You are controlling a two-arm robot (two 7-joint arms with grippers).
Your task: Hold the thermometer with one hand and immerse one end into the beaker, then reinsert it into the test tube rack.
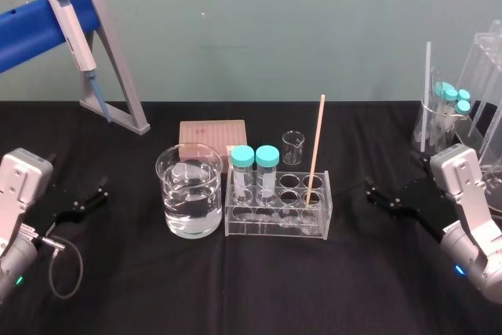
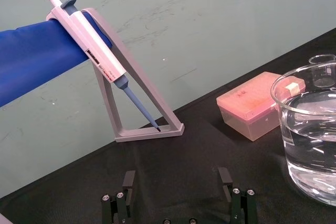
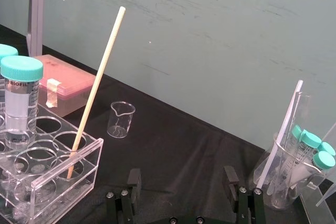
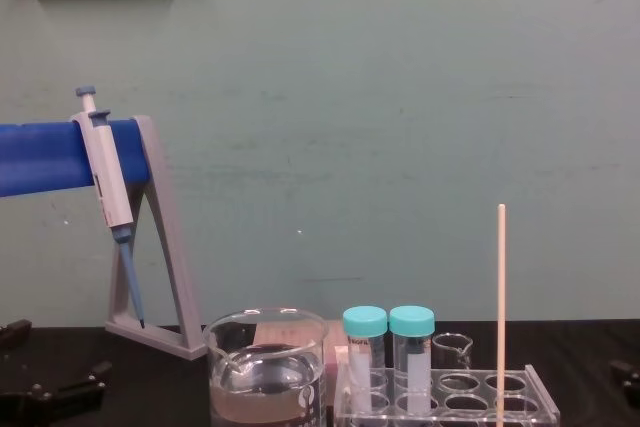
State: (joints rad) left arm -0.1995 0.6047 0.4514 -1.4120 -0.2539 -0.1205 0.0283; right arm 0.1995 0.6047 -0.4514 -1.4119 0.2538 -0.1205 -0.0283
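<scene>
The thermometer [image 1: 316,147] [image 3: 97,90] [image 4: 501,307], a thin cream rod, stands slightly tilted in a right-end hole of the clear test tube rack [image 1: 278,225] [image 3: 52,177] [image 4: 450,402]. Just left of the rack is the large glass beaker [image 1: 190,190] [image 2: 310,135] [image 4: 265,367], holding clear liquid. My right gripper [image 1: 378,196] [image 3: 182,182] rests low on the black cloth to the right of the rack, open and empty, pointing past it. My left gripper [image 1: 92,198] [image 2: 177,182] lies open and empty at the left, well short of the beaker.
Two teal-capped tubes [image 1: 255,158] stand in the rack's left end. Behind are a pink tip box [image 1: 212,132] and a tiny glass beaker [image 1: 292,147]. A pipette [image 1: 74,25] hangs on its grey and blue stand [image 1: 118,76] at back left. Glassware with capped tubes [image 1: 455,107] crowds the back right.
</scene>
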